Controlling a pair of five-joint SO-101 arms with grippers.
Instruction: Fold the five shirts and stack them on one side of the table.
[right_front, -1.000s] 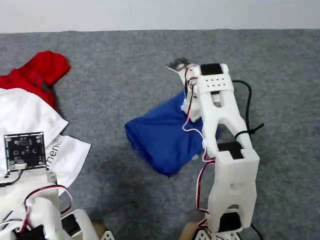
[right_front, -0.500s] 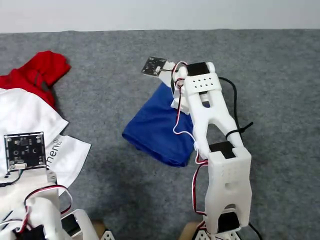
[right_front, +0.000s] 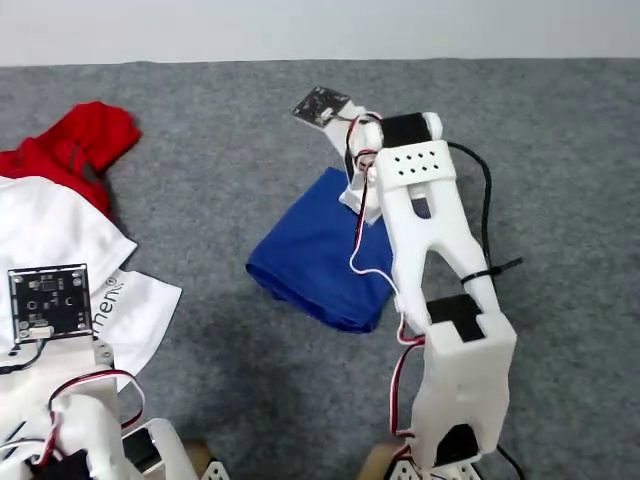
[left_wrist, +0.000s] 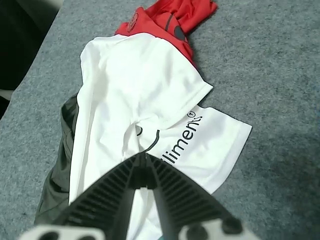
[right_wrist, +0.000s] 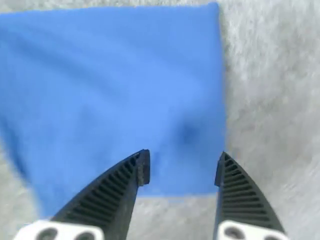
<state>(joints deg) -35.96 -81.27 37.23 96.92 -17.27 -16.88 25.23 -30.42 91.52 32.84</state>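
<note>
The table (right_front: 200, 180) is covered in a grey, carpet-like cloth, and a pale wall (right_front: 300, 30) runs along its far edge. Beyond one side of the table, the left wrist view shows a dark floor (left_wrist: 20, 40).

A blue shirt (right_front: 315, 250) lies folded into a flat, roughly square packet near the middle of the table, well apart from the other clothes. The right gripper (right_wrist: 183, 160) hangs over it with its jaws spread wide and nothing held between them. One straight edge of the packet runs across the gap between the fingertips, near a corner.

At the left side of the table a white shirt (left_wrist: 135, 100) lies spread out and unfolded. A crumpled red shirt (left_wrist: 170, 15) lies at its far end, and a dark shirt (left_wrist: 60, 150) shows from under its side. The left gripper (left_wrist: 147, 162) hangs above the white shirt with its jaws pressed together, and no cloth is visibly caught in them.
</note>
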